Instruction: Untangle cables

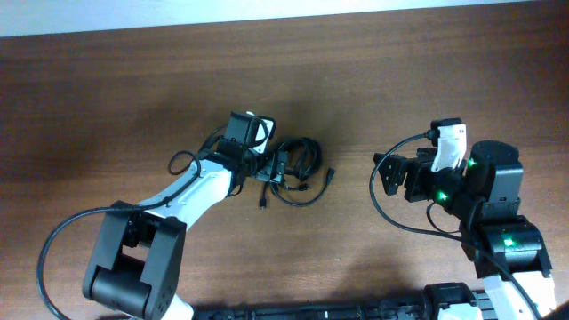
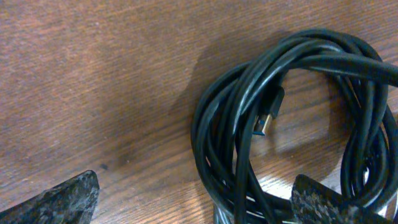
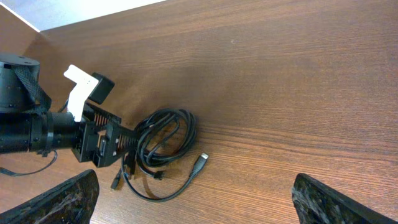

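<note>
The cables (image 1: 302,158) lie as one small coiled black bundle on the brown table, with a loose loop and plug ends (image 1: 329,175) trailing toward the front. My left gripper (image 1: 277,169) is at the bundle's left side. In the left wrist view the coil (image 2: 292,124) and a metal-tipped plug (image 2: 267,118) fill the right half. Several strands run between the wide-open fingers (image 2: 193,196), close to the right finger. My right gripper (image 1: 384,176) is open and empty, well to the right of the bundle. Its view shows the bundle (image 3: 165,137) and a plug (image 3: 200,163).
The wooden table (image 1: 427,80) ends at a pale strip along the far edge. Thick black wires (image 1: 391,213) fixed to the arms loop by the left arm (image 1: 182,162) and below the right gripper. Bare wood lies between the bundle and the right gripper.
</note>
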`<state>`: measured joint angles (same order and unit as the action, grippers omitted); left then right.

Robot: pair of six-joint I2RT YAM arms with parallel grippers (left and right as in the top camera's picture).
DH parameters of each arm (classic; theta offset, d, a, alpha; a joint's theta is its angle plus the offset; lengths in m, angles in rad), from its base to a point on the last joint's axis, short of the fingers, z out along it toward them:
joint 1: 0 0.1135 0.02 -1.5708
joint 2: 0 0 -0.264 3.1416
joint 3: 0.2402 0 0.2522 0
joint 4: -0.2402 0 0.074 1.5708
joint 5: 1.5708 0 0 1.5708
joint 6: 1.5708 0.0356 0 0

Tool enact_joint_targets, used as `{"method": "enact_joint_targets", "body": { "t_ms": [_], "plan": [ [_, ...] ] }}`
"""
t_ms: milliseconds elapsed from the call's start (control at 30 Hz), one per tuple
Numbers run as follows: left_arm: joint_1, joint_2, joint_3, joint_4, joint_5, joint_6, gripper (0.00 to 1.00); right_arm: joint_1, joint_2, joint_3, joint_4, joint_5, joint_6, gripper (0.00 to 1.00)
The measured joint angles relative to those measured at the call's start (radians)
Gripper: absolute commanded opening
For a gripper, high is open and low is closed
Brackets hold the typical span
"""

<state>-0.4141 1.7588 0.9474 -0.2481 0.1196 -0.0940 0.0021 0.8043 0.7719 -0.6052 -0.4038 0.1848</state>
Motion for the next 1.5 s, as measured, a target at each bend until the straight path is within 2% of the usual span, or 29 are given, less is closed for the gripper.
{"method": "enact_joint_targets", "body": {
  "t_ms": [233,400,500,533,567,600,633,667,700,733,933,1167,1233,1500],
  "plan": [
    [0.0,0.0,0.0,-0.027,-0.01,0.0,0.99,0.0,0.0,0.0,0.0,-0.006,0.004,0.99],
    [-0.002,0.001,0.003,-0.135,-0.183,0.001,0.99,0.0,0.0,0.0,0.0,-0.006,0.003,0.99],
    [-0.002,0.008,0.003,-0.148,-0.267,0.024,0.99,0.0,0.0,0.0,0.0,-0.006,0.003,0.99],
    [-0.002,0.009,0.003,-0.146,-0.278,0.03,0.95,0.0,0.0,0.0,0.0,-0.006,0.003,0.99],
    [-0.002,0.009,0.003,-0.143,-0.283,0.034,0.87,0.0,0.0,0.0,0.0,-0.006,0.003,0.99],
    [-0.002,0.009,0.003,-0.138,-0.281,0.039,0.59,0.0,0.0,0.0,0.0,-0.006,0.003,0.96],
    [-0.002,0.009,0.003,-0.128,-0.272,0.047,0.32,0.0,0.0,0.0,0.0,-0.006,0.003,0.89],
    [-0.002,0.009,0.003,-0.123,-0.257,0.048,0.15,0.0,0.0,0.0,0.0,-0.006,0.005,0.84],
    [-0.002,0.01,0.003,-0.118,-0.249,0.049,0.03,0.0,0.0,0.0,-0.001,-0.007,0.008,0.79],
    [-0.002,0.012,0.003,-0.11,-0.24,0.049,0.0,0.0,0.0,0.0,-0.003,-0.006,0.006,0.78],
    [-0.003,0.013,0.003,-0.039,-0.212,0.053,0.0,0.0,0.0,0.0,-0.027,-0.01,0.012,0.79],
    [-0.003,0.016,0.002,0.1,-0.106,0.053,0.0,0.0,0.0,0.001,-0.108,-0.058,0.001,0.79],
    [-0.003,0.007,0.002,0.126,-0.089,0.054,0.0,0.0,0.0,0.001,-0.144,-0.066,-0.006,0.83],
    [-0.003,-0.259,-0.001,0.126,0.028,0.248,0.0,0.0,0.0,0.014,-0.196,-0.172,-0.05,0.84]
  ]
}}
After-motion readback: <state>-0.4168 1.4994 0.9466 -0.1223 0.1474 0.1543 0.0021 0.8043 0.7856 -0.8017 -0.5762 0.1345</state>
